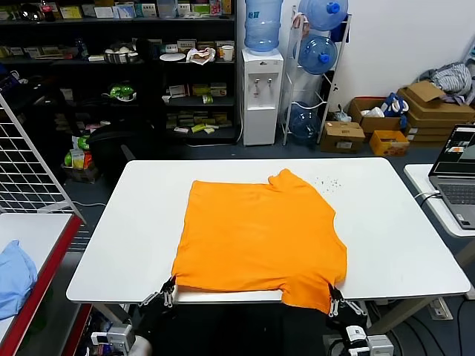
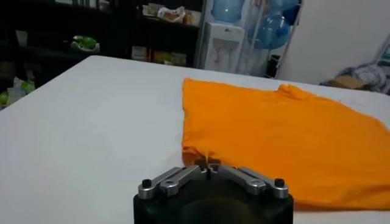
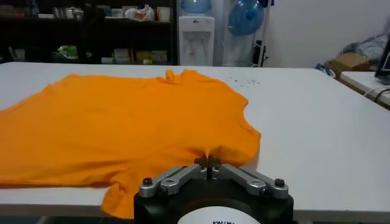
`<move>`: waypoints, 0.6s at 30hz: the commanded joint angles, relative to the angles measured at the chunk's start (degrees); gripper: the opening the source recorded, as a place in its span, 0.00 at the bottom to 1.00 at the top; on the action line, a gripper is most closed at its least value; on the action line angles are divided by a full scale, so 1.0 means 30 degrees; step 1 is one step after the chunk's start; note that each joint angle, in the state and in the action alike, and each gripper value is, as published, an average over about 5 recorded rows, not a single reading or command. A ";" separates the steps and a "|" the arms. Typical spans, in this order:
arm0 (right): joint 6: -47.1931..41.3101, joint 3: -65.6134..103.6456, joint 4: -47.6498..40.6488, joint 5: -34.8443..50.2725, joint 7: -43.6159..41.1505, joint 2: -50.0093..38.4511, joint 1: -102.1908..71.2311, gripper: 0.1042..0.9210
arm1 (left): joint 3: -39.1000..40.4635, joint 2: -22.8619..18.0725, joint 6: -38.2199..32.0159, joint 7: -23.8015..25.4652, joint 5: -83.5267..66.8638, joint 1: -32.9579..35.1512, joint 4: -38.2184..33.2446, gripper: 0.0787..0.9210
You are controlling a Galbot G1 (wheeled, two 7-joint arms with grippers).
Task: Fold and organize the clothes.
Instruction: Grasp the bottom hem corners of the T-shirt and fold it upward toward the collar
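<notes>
A bright orange T-shirt (image 1: 260, 237) of soft, matte cotton is spread plain side up on the smooth white table (image 1: 141, 222), roughly in the middle of its width and drawn toward the near edge, over which a short sleeve droops on the right side. The cloth lies mostly flat, with shallow wrinkles running across it and a small raised fold at the sleeve on the far edge; a short sleeve forms a rounded lobe on the right. The left gripper (image 1: 168, 291) is seen at the table's near edge, at the shirt's near left corner, its slim metal fingers (image 2: 207, 165) clenched on a pinch of the orange fabric, which puckers where it is caught. The right gripper (image 1: 335, 300) is held at the near right corner of the shirt, just off the table's edge, and its fingers (image 3: 208, 163) are likewise closed on a gathered tuck of the near shoulder, from which creases radiate. Each gripper is built on a black rounded body with silvery linkage bars. A scatter of tiny dark specks (image 1: 326, 182) is seen on the table beyond the shirt's right shoulder. A light blue cloth (image 1: 15, 276) lies crumpled on a separate red-edged surface left of the table, and an open laptop (image 1: 458, 174) rests on another white surface to the table's right.
</notes>
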 commanded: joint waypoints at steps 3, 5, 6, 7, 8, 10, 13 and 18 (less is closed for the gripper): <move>-0.1111 -0.0804 -0.2220 0.2511 0.1479 -0.0943 0.5660 0.02 | 0.0802 0.0770 -0.0456 -0.0375 -0.1445 -0.3714 0.1109 0.02; -0.1390 -0.1090 -0.2816 0.3041 0.1779 -0.1104 0.6804 0.02 | 0.1147 0.0789 -0.0423 -0.0559 -0.1828 -0.4998 0.1780 0.02; -0.1507 -0.1212 -0.3095 0.3231 0.1898 -0.1191 0.7263 0.02 | 0.1316 0.0776 -0.0400 -0.0649 -0.2024 -0.5617 0.2166 0.02; -0.1639 -0.1330 -0.3384 0.3434 0.2041 -0.1284 0.7739 0.02 | 0.1461 0.0738 -0.0377 -0.0735 -0.2202 -0.6137 0.2530 0.02; -0.1787 -0.1444 -0.3658 0.3683 0.2179 -0.1379 0.8237 0.02 | 0.1598 0.0692 -0.0347 -0.0797 -0.2358 -0.6602 0.2892 0.02; -0.2102 -0.1644 -0.4157 0.4165 0.2458 -0.1545 0.9168 0.02 | 0.1895 0.0588 -0.0286 -0.0884 -0.2592 -0.7481 0.3621 0.02; -0.2575 -0.1888 -0.4742 0.4720 0.2714 -0.1717 1.0299 0.02 | 0.2371 0.0419 -0.0209 -0.0946 -0.2692 -0.8619 0.4524 0.02; -0.3050 -0.2384 -0.5511 0.5191 0.2885 -0.1867 1.1457 0.02 | 0.3283 0.0227 -0.0055 -0.1174 -0.2726 -0.9872 0.5564 0.02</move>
